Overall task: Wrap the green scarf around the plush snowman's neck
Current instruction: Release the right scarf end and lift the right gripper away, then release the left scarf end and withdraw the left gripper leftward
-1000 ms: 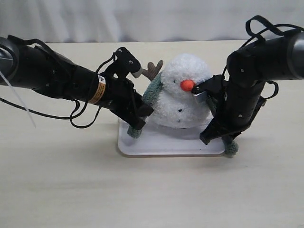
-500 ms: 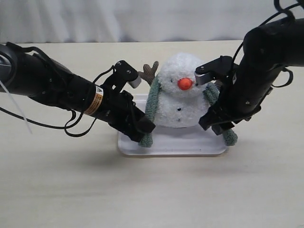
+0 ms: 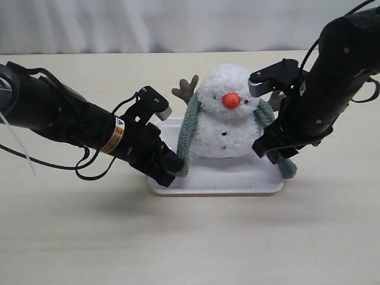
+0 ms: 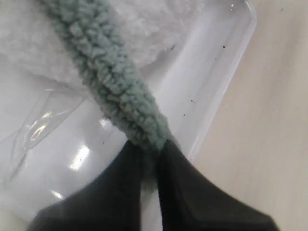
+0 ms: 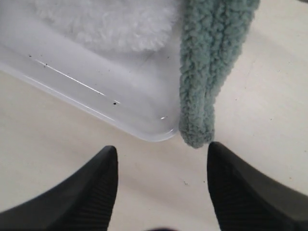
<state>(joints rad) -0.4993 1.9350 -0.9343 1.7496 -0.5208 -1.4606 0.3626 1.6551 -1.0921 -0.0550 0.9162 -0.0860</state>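
The white plush snowman (image 3: 228,119) sits upright on a white tray (image 3: 217,181), orange nose toward the camera. The green scarf (image 3: 189,133) hangs over its neck (image 3: 228,113), one end down each side. My left gripper (image 3: 172,169) is shut on the left scarf end (image 4: 115,91), low over the tray. The right scarf end (image 5: 207,82) lies past the tray's corner, its tip on the table. My right gripper (image 5: 161,154) is open just short of that tip, holding nothing.
The tray (image 5: 86,96) lies on a pale wooden table (image 3: 190,237). A brown twig arm (image 3: 185,89) sticks out behind the snowman on the left. A white curtain (image 3: 178,24) closes the back.
The snowman's head has turned to face forward and the scarf now hangs down both sides. My right gripper has let go of the right scarf end and drawn back. My left gripper moved lower.
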